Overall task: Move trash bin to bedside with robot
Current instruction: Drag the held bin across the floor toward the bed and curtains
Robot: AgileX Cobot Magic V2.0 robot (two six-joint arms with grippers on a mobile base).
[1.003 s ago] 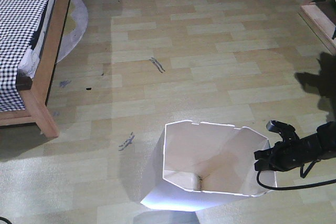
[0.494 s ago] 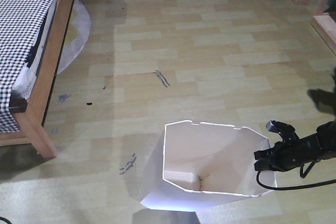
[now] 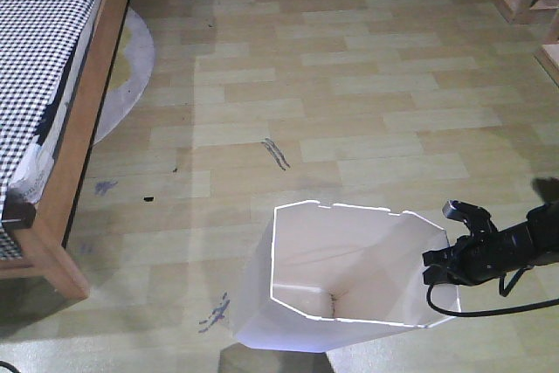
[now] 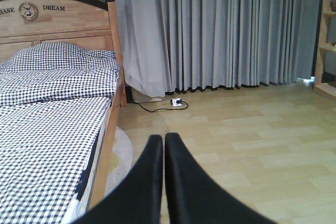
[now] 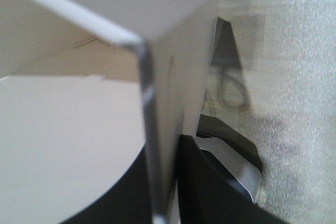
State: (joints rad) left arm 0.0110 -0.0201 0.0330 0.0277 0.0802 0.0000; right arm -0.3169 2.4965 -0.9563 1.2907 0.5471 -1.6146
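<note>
Trash bin (image 3: 349, 259) rim clamped on its right by right tool (image 3: 438, 266); left tool (image 4: 164, 142) pressed together.

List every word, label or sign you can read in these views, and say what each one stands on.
"HASE": on the wooden headboard of the bed, left of a round emblem; the picture's edge cuts off the start of the word.
"DREAM": on the same headboard, right of the emblem.
The emblem's design is too small to read.
The trash bin bears no readable text in any view.
</note>
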